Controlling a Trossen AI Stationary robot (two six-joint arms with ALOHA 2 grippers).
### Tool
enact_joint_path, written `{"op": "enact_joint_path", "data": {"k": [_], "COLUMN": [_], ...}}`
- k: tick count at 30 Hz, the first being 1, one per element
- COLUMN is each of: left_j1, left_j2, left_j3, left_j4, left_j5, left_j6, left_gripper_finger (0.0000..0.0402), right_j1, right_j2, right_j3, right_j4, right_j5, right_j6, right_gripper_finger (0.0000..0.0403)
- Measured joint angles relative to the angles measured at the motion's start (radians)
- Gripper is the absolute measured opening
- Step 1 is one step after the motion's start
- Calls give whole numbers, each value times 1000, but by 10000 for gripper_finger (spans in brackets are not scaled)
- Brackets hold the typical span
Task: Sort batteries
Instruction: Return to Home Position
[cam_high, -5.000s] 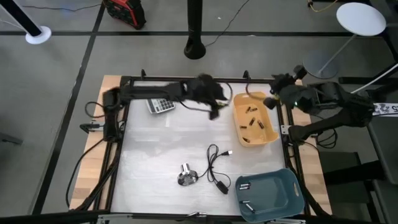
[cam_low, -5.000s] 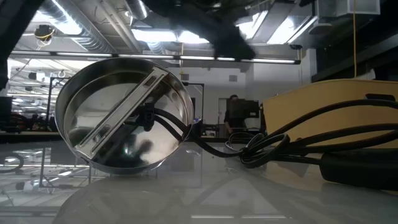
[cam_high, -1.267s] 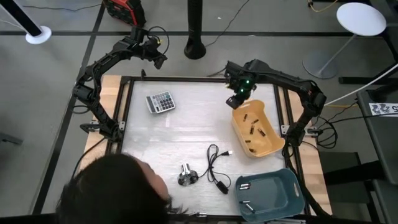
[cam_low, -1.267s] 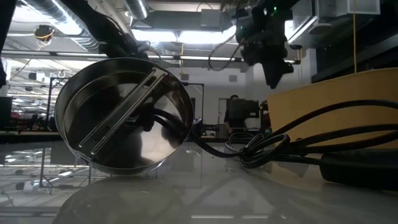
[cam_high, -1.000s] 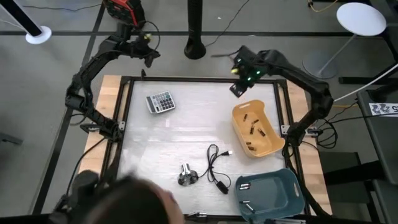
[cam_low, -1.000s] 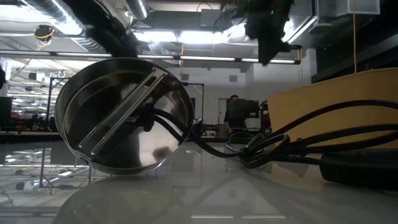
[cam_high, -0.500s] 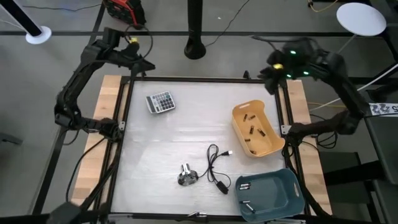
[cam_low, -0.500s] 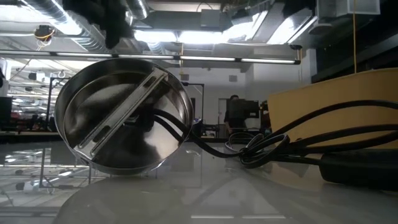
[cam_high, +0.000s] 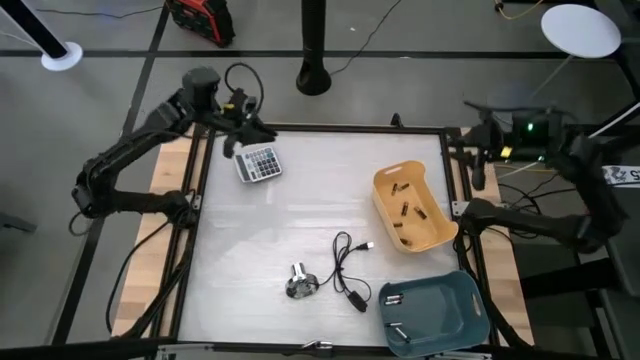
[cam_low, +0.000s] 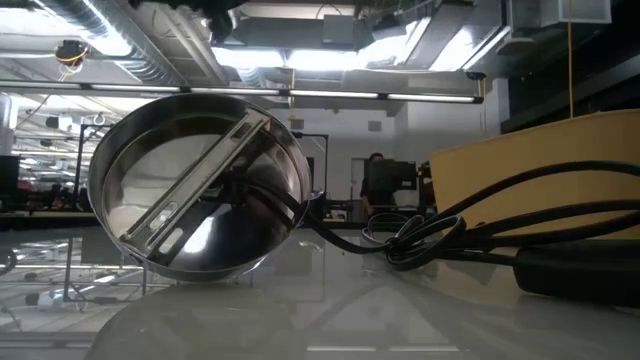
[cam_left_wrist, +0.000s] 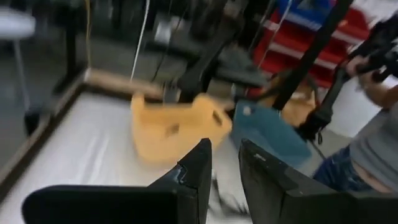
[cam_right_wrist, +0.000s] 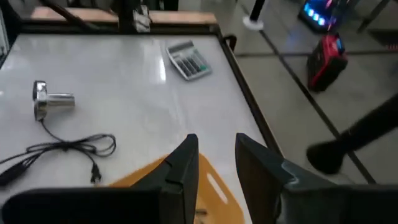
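Several small dark batteries (cam_high: 404, 208) lie in the yellow bin (cam_high: 433, 228), and a few more batteries (cam_high: 393, 299) lie in the blue bin (cam_high: 468, 300) at the near right corner. No battery shows on the bare table. My left gripper (cam_high: 245, 132) hangs by the far left corner, just beyond the calculator (cam_high: 258, 162). Its fingers stand a narrow gap apart (cam_left_wrist: 225, 152) with nothing between them. My right gripper (cam_high: 478, 170) hangs over the table's right frame, past the yellow bin. It is likewise narrowly open (cam_right_wrist: 216, 149) and holds nothing.
A black coiled cable (cam_high: 350, 265) and a shiny round metal knob (cam_high: 300, 283) lie near the middle of the near half; the knob fills the low view (cam_low: 195, 180). Bare white table (cam_high: 290, 215) lies between the calculator and the bins. A person (cam_left_wrist: 373, 143) stands beyond the table.
My right arm has swung from the far edge, by the yellow bin, out over the table's right frame. My left gripper has come from beyond the far left corner in toward the calculator. A person leaning over the near left edge has left the high view.
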Motion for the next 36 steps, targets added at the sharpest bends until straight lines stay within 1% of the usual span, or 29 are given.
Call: {"op": "enact_joint_path", "data": {"k": [2,4,7,10,12,15,20,24,26,29,32,36], "left_j1": [-45,-82,-129,-173,-200,-230,-245,-245,-245,-245,-245,-245], "left_j2": [-4,-4,-4,-4,-4,-3,-3,-3,-3,-3,-4,-3], "left_j3": [-69,-132,-226,-326,-395,-499,-681,-809,-859,-921,-973,-1028], "left_j4": [199,339,475,604,706,886,1208,1387,1455,1542,1612,1652], "left_j5": [-16,-59,-179,-284,-325,-358,-409,-463,-490,-520,-553,-603], "left_j6": [-60,-114,-172,-226,-263,-319,-409,-486,-509,-518,-515,-501], "left_gripper_finger": [72,72,72,72,72,72,72,72,72,72,72,72], "right_j1": [0,0,0,0,0,0,0,0,0,0,0,0], "right_j2": [-82,-163,-264,-345,-394,-462,-584,-691,-742,-809,-805,-801], "right_j3": [-130,-264,-460,-630,-726,-835,-932,-962,-966,-966,-959,-984], "right_j4": [106,219,355,443,489,546,552,513,508,504,485,488], "right_j5": [-13,-23,-95,-172,-201,-229,-223,-176,-149,-101,-77,-79], "right_j6": [34,102,205,294,355,423,493,543,556,617,682,686], "right_gripper_finger": [104,104,104,104,104,104,104,104,104,104,104,104]}}
